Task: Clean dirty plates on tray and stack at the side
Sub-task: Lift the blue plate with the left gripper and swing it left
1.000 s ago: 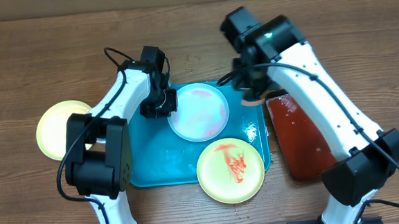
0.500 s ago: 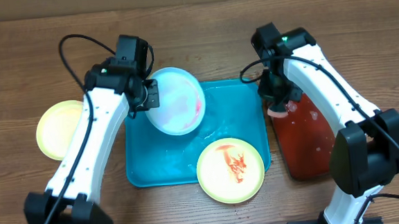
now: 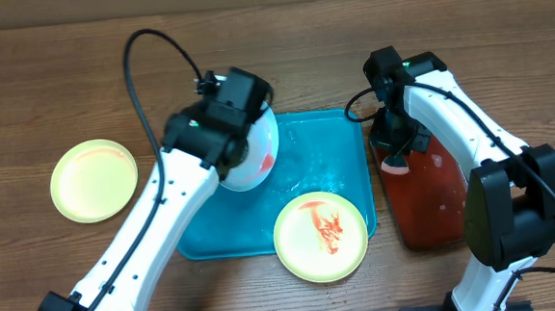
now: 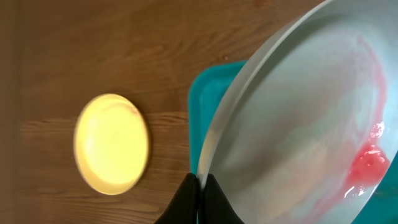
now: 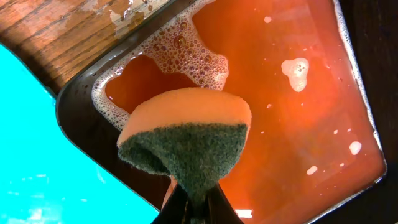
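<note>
The left gripper (image 4: 200,188) is clamped on the rim of the blue-white plate (image 3: 256,149), holding it tilted above the far-left corner of the tray (image 3: 327,148), red residue near one edge. The likely stack base, a yellow plate (image 3: 93,179), lies on the counter (image 3: 51,82) well left of the tray, nearer the left arm (image 3: 156,221). The right gripper (image 5: 196,202) pinches the sponge (image 5: 186,134) right of the tray.

- table (image 3: 41,83): brown wood, grain visible, matt.
- teal tray (image 3: 325,143): smooth plastic, glossy under a wet film.
- pale blue plate (image 4: 298,124): smooth plastic, shiny, with a wet red smear.
- yellow plate (image 3: 93,179): smooth plastic, soft sheen.
- smeared yellow plate (image 3: 321,237): same plastic, red smear on it.
- sponge (image 5: 186,134): orange foam, fine-pored, with a rough, fibrous green scouring face.
- black tray (image 5: 74,124): dark glossy rim, holding orange-red liquid with soap bubbles.
</note>
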{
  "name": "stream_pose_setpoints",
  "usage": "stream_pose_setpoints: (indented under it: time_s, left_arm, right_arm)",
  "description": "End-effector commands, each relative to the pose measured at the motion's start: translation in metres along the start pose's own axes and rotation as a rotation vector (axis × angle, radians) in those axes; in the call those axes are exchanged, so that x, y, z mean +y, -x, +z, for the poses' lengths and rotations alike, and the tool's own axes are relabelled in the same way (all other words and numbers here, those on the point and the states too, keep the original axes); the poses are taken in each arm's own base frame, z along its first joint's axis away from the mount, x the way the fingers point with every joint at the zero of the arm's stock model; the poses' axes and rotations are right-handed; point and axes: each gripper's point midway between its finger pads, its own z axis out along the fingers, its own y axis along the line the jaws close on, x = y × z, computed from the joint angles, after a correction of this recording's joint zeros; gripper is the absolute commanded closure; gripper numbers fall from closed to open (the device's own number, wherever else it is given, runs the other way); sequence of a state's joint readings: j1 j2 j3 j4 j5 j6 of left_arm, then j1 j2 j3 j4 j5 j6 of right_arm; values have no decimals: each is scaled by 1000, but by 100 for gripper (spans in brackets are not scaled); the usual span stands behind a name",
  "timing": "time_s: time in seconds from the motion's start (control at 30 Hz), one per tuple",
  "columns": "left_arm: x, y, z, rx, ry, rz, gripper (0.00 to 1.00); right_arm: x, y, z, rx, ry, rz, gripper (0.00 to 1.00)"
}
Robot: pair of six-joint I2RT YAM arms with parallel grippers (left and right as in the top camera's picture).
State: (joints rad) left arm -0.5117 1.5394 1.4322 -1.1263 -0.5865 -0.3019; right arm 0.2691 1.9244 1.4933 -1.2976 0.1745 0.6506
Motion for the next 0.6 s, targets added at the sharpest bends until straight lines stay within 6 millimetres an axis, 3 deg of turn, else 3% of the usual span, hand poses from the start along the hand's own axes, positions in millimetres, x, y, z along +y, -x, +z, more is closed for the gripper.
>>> stream_pose_setpoints:
  time_s: [0.0, 0.27, 0.57]
  left_arm:
    - [24, 13, -19, -109, 176, -15, 96]
    - [32, 24, -43, -213, 342, 86, 95]
    - [23, 34, -76, -327, 468, 231, 95]
  right_arm:
    - [1, 0, 1, 3, 10, 0, 96]
    - [2, 0, 1, 3, 13, 1, 96]
    - [2, 1, 1, 2, 14, 0, 96]
